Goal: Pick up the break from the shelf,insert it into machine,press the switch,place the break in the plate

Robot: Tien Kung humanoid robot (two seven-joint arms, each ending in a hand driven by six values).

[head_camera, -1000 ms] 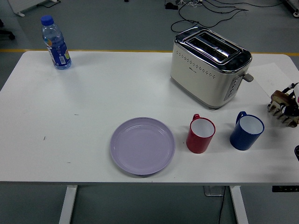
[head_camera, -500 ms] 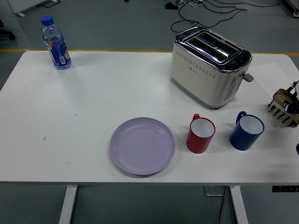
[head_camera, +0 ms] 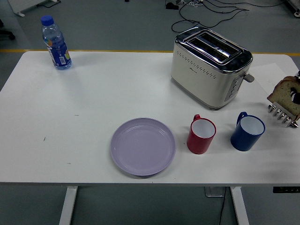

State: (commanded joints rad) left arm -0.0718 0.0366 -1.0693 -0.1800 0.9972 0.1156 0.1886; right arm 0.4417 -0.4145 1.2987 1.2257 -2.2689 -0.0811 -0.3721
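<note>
From the head view I saw the slice of bread point(head_camera: 284, 91) at the far right edge of the frame, raised just above the metal rack point(head_camera: 282, 114) that stood on the white table point(head_camera: 93, 103). Only a sliver of my right hand point(head_camera: 296, 95) showed there, dark against the bread's right side; it seemed to have hold of the slice, but so little of the hand was in frame that I could not tell how its fingers were set. My left hand did not appear in the view at all. The toaster point(head_camera: 209, 65), cream-bodied with a chrome top, sat on the table's far right part, well to the left of the bread, its two slots empty and its lever point(head_camera: 249, 78) sticking out from the end nearest the rack. In front of the toaster stood a red mug point(head_camera: 201, 135) and, to its right, a blue mug point(head_camera: 247, 131), both upright and apart from each other. The lilac plate point(head_camera: 143, 146) lay bare near the table's front edge, just left of the red mug. A water bottle point(head_camera: 56, 43) with a blue cap stood upright at the far left corner, well apart from everything else.
</note>
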